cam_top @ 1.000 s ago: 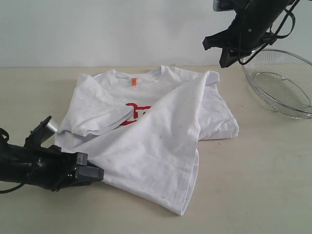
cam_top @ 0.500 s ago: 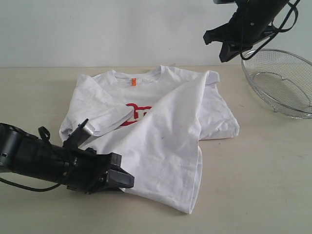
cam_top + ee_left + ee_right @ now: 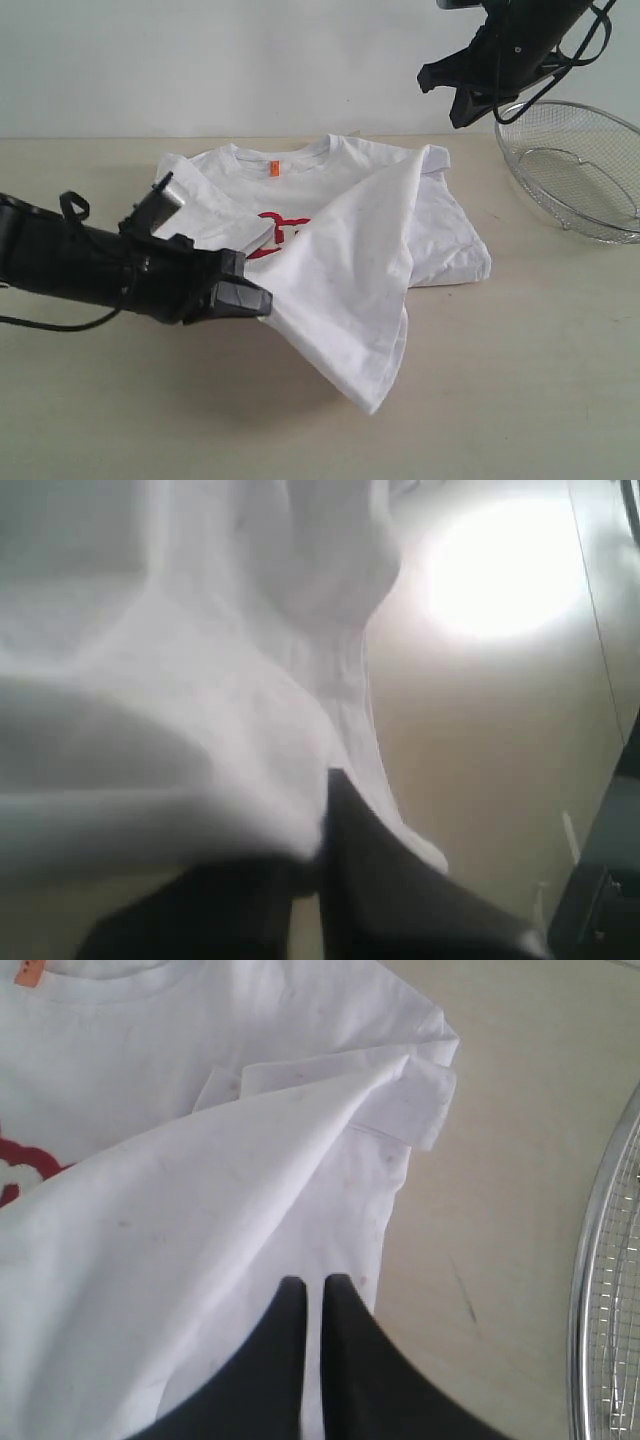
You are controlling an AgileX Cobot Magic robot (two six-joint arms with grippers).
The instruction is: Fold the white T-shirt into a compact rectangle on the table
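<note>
The left gripper (image 3: 250,300) pinches the white T-shirt's (image 3: 350,270) near edge. Its red lettering (image 3: 285,228) is half covered, unreadable; the right gripper (image 3: 313,1285) hangs nearly closed, empty.

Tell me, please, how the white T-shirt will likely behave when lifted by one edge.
Probably floppy: where the left gripper holds the white T-shirt, the cloth drapes and sags toward the table. Likely light, since a pinch at one edge raises a wide flap. Wrinkles suggest folds may slip.
</note>
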